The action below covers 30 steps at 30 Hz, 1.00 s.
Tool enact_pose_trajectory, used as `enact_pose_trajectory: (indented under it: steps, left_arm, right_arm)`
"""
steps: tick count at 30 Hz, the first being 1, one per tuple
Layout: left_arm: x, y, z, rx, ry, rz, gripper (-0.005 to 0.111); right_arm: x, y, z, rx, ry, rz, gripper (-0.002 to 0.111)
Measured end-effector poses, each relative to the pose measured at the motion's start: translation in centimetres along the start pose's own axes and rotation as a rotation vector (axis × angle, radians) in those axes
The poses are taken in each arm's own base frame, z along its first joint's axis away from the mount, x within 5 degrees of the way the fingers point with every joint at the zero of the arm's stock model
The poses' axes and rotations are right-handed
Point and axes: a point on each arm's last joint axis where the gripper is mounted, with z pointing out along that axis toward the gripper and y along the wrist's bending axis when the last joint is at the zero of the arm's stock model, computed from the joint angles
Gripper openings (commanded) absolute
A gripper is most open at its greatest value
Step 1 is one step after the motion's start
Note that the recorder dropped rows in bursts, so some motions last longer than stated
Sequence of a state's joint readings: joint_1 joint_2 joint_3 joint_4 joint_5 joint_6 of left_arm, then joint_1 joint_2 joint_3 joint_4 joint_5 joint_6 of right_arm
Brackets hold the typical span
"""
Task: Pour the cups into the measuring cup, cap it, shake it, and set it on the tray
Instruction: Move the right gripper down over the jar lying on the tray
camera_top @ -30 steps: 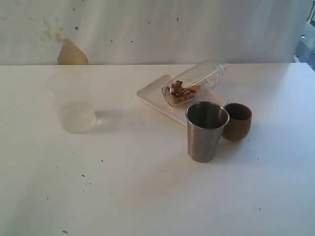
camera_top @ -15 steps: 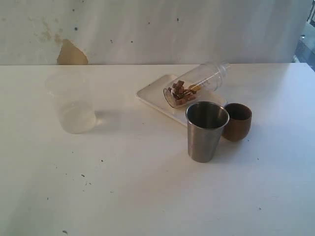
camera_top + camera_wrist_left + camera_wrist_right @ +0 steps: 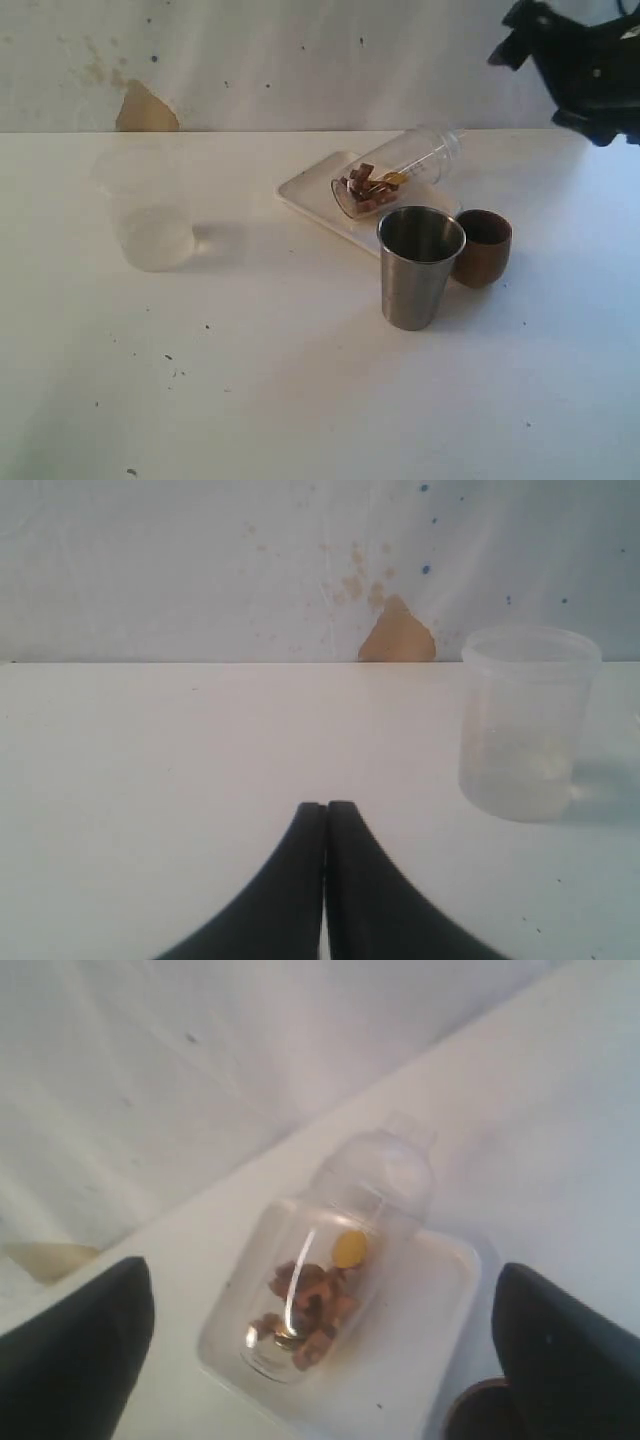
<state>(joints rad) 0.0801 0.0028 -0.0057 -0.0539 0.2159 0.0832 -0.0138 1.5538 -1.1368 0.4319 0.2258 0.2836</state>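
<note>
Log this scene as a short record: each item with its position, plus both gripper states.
measuring cup: lying on its side on the tray, with brown pieces and one yellow piece inside
tray: on the table, behind the cups
steel tumbler: upright, in front of the tray
wooden cup: upright, beside the steel tumbler
frosted cup: upright, apart on the left
left gripper: shut, empty
right gripper: open, facing the measuring cup, holding nothing

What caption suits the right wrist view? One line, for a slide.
Open right tool above the clear capped plastic tumbler of brown chunks, lying sideways on the flat white rectangular tray.
</note>
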Motion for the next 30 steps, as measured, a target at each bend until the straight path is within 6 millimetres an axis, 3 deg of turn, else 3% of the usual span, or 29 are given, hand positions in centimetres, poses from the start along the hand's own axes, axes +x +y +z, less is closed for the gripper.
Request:
enact_pose_trajectory:
  steps: [4,7,13,20,22,25,30]
  left_arm:
    - [0.0,0.0,0.0,0.0,0.0,0.0,0.001]
    - [0.0,0.0,0.0,0.0,0.0,0.0,0.001]
    - [0.0,0.0,0.0,0.0,0.0,0.0,0.001]
    - [0.0,0.0,0.0,0.0,0.0,0.002,0.001]
    - [0.0,0.0,0.0,0.0,0.0,0.002,0.001]
    - [0.0,0.0,0.0,0.0,0.0,0.002,0.001]
    - [0.0,0.0,0.0,0.0,0.0,0.002,0.001]
  right_arm:
    - [-0.4,-0.6,6.0,0.071,0.141,-0.027,0.084]
    - [-0.8,-0.6,9.3,0.086,0.183,-0.045,0.084]
    - [-0.3,-1.2,14.0,0.111,0.294,-0.091,0.084]
    - [0.1,-1.0,15.0,0.101,0.316,-0.144,0.084]
    - [-0.1,-0.8,14.9,0.092,0.3,-0.139,0.089]
    - [0.0,-0.5,14.8,0.066,0.316,-0.096,0.105]
    - [0.7,0.0,14.6,0.019,0.391,-0.047,0.105]
